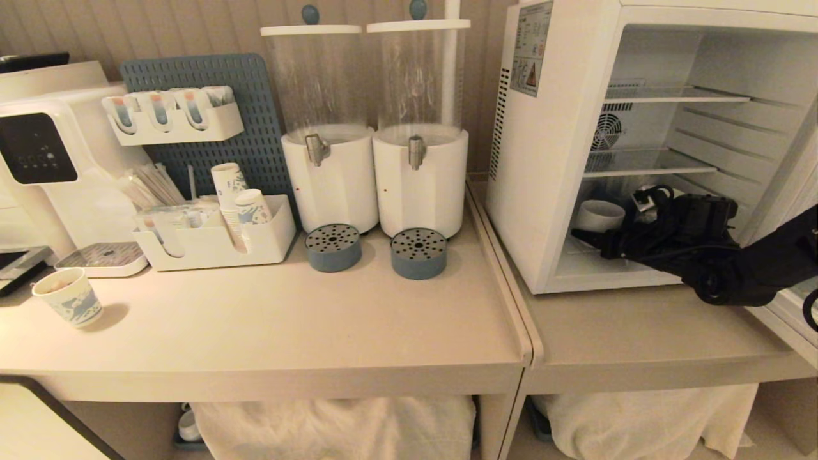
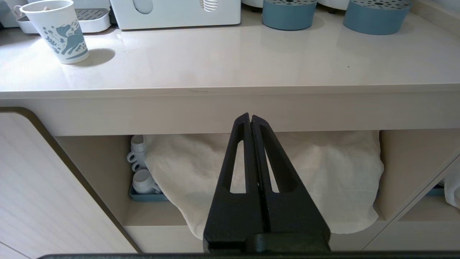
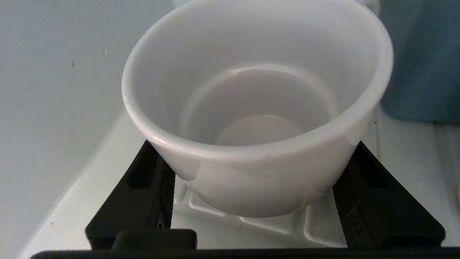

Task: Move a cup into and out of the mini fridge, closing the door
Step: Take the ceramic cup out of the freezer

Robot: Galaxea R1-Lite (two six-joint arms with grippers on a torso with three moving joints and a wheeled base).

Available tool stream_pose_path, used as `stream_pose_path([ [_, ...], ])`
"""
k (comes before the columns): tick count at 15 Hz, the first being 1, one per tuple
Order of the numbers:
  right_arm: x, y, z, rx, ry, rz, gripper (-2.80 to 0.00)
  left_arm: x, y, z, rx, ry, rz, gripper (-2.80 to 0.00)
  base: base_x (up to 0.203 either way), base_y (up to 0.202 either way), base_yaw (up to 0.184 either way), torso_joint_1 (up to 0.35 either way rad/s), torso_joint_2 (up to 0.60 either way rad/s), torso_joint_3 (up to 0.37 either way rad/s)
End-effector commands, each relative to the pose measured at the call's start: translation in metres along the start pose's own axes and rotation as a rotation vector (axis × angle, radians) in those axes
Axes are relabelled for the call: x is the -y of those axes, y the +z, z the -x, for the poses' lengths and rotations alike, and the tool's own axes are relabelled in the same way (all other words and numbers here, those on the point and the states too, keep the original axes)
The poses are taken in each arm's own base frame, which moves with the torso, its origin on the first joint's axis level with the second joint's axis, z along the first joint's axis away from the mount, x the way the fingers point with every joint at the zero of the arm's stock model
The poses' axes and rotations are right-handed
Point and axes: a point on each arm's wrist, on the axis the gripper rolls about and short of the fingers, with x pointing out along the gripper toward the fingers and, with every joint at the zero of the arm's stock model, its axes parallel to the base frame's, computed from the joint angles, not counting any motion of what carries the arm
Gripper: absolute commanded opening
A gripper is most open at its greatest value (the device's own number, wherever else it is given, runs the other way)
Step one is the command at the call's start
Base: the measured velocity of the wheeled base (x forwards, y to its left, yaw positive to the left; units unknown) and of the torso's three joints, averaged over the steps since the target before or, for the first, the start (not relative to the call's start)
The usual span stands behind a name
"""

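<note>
The mini fridge [image 1: 549, 160] stands on the right counter with its door [image 1: 789, 316] swung open to the right. The white cup [image 1: 597, 214] sits upright on the ridged white floor of the fridge, near its left wall. My right gripper [image 1: 595, 229] reaches in from the right. In the right wrist view the cup [image 3: 258, 108] fills the gap of the right gripper [image 3: 253, 169], whose two fingers [image 3: 161, 187] press on its sides under the rim. The left gripper [image 2: 249, 118] is shut and empty, parked below the counter's front edge.
Two white drink dispensers [image 1: 329, 179] [image 1: 418, 179] with blue drip trays stand left of the fridge. A patterned paper cup [image 1: 68, 297] sits at the counter's far left, near an organiser [image 1: 211, 239] and a water machine [image 1: 45, 153]. Clear shelves [image 1: 652, 166] span the fridge above the cup.
</note>
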Motion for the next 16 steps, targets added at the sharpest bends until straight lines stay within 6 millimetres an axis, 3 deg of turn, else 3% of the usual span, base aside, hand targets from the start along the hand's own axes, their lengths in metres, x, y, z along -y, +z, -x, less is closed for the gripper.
stream_pose_path([
  [1,-0.003,0.003,0.005,0.004,0.004,0.001,-2.80,0.000,0.000,0.000,0.001,0.000,0.001,-2.80,0.000,0.000,0.000,0.000,0.00,0.000],
  [3,-0.005,0.005,0.009,0.002,0.009,-0.003,-2.80,0.000,0.000,0.000,-0.001,0.000,0.001,-2.80,0.000,0.000,0.000,0.000,0.00,0.000],
  [9,-0.037,0.038,0.067,0.033,0.040,0.015,-2.80,0.000,0.000,0.000,-0.001,0.000,0.001,-2.80,0.000,0.000,0.000,0.000,0.00,0.000],
  [12,-0.053,0.038,0.098,0.025,0.043,0.013,-2.80,0.000,0.000,0.000,-0.001,0.000,0.001,-2.80,0.000,0.000,0.000,0.000,0.00,0.000],
  [16,-0.083,0.047,0.160,0.068,0.088,0.041,-2.80,0.000,0.000,0.000,-0.001,0.000,0.001,-2.80,0.000,0.000,0.000,0.000,0.00,0.000],
])
